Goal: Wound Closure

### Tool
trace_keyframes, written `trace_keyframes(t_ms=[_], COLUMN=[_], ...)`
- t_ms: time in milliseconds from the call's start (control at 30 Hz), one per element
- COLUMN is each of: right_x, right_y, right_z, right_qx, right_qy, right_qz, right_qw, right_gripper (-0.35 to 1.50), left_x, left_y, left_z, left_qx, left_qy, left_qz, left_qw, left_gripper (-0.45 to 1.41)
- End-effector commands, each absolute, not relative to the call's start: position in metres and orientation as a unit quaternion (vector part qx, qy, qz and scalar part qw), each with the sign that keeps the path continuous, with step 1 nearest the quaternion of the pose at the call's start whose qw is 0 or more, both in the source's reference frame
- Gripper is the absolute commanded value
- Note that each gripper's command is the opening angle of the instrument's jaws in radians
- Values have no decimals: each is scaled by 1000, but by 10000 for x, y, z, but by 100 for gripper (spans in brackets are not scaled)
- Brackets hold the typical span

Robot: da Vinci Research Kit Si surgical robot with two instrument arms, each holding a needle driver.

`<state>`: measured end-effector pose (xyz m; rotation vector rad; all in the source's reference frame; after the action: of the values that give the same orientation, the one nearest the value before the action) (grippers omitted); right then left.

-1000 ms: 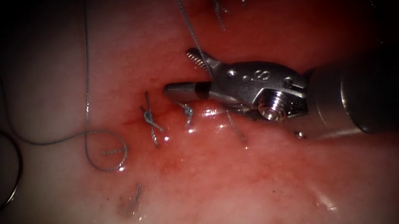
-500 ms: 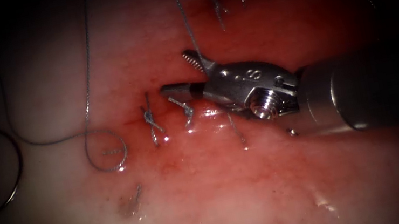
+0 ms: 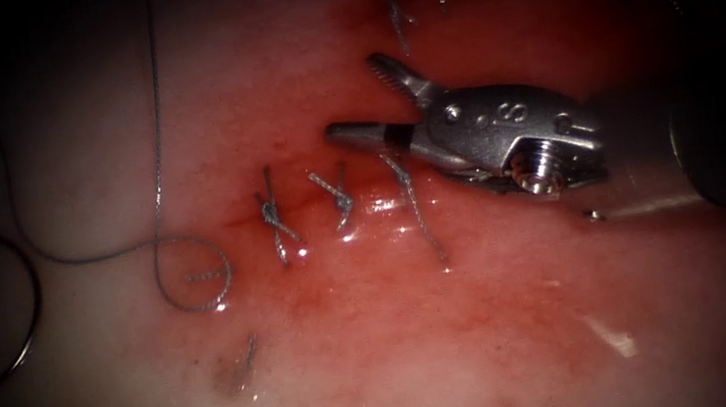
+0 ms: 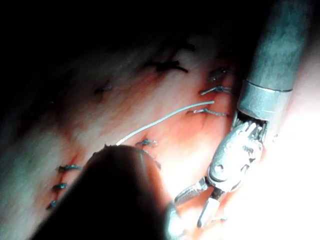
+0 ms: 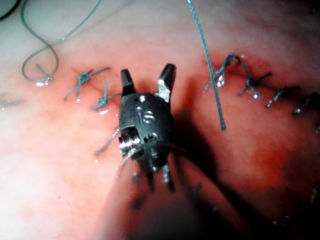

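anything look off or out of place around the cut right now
A loose thread trails off the cut's left side and curls into a loop on the tissue, tied to nothing visible. The right hand hovers open above the stitches, holding nothing. The tissue is red and wet by the knots.

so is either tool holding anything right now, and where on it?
Right tool: jaws open, nothing between them. Left tool: a thread runs up to its dark tip, but whether it grips it cannot be told.
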<state>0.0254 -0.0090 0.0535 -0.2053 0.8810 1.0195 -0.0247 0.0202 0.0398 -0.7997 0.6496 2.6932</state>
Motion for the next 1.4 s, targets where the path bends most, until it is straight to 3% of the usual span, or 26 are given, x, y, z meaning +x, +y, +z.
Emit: trace_keyframes(t_ms=[33,267,400,500,600,700,800,967,1067,1133,1200,1300,1400], right_x=[248,144,105,86,80,87,96,110,118,126,129,146,154], right_y=[-97,-105,-99,-93,-88,-89,-89,-87,-82,-77,-77,-73,-74], right_z=[537,528,533,537,539,537,532,520,512,506,504,500,501], right_qx=[-92,-90,-82,-83,-99,-167,-186,-178,-181,-162,-157,-154,-158], right_qy=[406,404,410,410,412,392,369,371,373,369,364,342,340], right_qz=[472,466,465,464,456,344,267,264,235,215,212,189,177], right_qw=[777,782,780,781,783,837,870,872,879,889,893,907,910], right_gripper=[123,114,98,84,94,89,89,89,89,93,101,141,148], left_x=[-254,-249,-248,-246,-249,-261,-266,-256,-242,-228,-223,-198,-181], left_y=[207,144,98,70,25,-12,-33,-39,-46,-51,-53,-64,-73], left_z=[401,376,370,365,361,373,387,406,410,408,406,394,385], left_qx=[-276,-294,-312,-332,-339,-329,-315,-349,-365,-387,-392,-415,-410], left_qy=[224,219,186,160,136,94,45,-34,-78,-98,-108,-153,-168], left_qz=[926,925,929,928,930,939,948,936,926,916,912,896,896], left_qw=[128,98,70,54,45,27,29,38,54,52,54,33,11], left_gripper=[-45,-45,-45,-45,-45,-45,10,42,104,131,138,140,140])
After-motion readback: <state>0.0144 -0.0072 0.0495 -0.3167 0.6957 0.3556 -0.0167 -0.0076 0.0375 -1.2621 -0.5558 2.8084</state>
